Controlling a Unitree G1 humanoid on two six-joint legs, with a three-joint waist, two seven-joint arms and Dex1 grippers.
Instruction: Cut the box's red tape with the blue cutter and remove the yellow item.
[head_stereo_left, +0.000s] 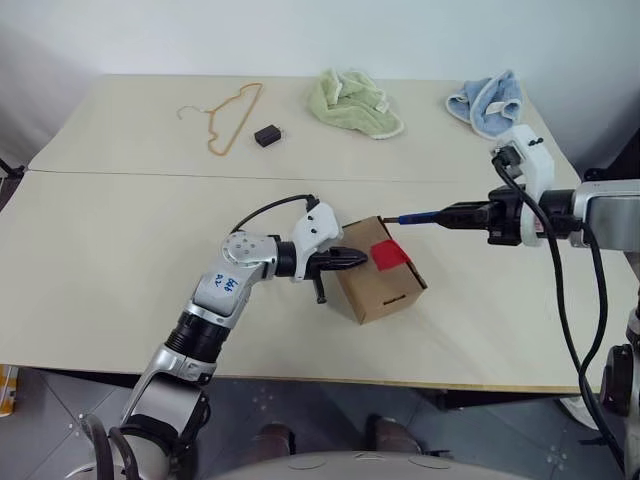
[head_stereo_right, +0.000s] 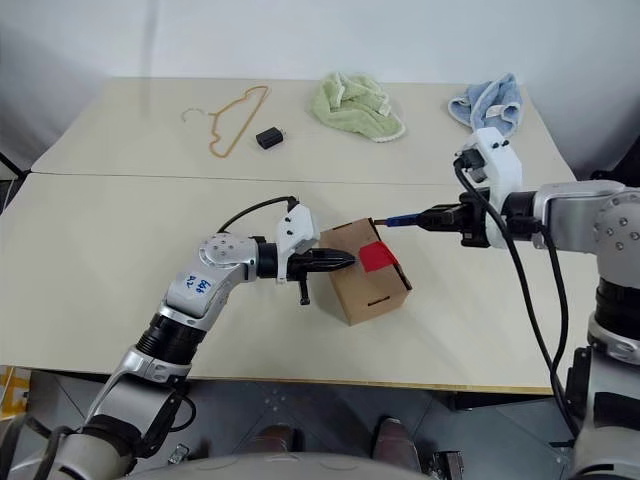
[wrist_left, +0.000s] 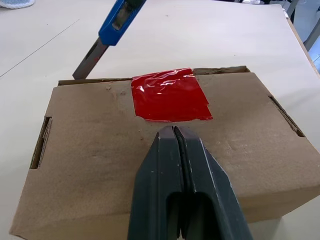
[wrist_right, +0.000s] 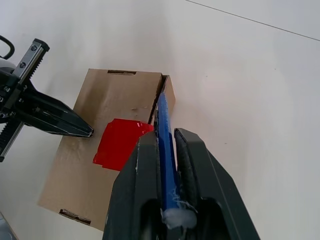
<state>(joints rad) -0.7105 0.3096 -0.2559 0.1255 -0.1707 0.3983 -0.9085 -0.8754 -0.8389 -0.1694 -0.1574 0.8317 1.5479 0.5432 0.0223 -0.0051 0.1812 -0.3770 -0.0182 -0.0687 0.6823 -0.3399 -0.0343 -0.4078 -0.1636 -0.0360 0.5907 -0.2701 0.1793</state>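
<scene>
**Far side of the table**

Tan wire hanger (head_stereo_left: 228, 119) at far left, small black block (head_stereo_left: 267, 135) just right of it. Crumpled green cloth (head_stereo_left: 354, 101) far centre; blue cloth (head_stereo_left: 487, 102) far right. Pale table (head_stereo_left: 110, 250) seamed across.

Brown cardboard box (head_stereo_left: 378, 283) lying closed on the table, askew. Red tape (wrist_left: 169, 95) patch across top seam, wrinkled. Blue cutter (wrist_right: 166, 145) angled down, tip at box's far edge.
</scene>
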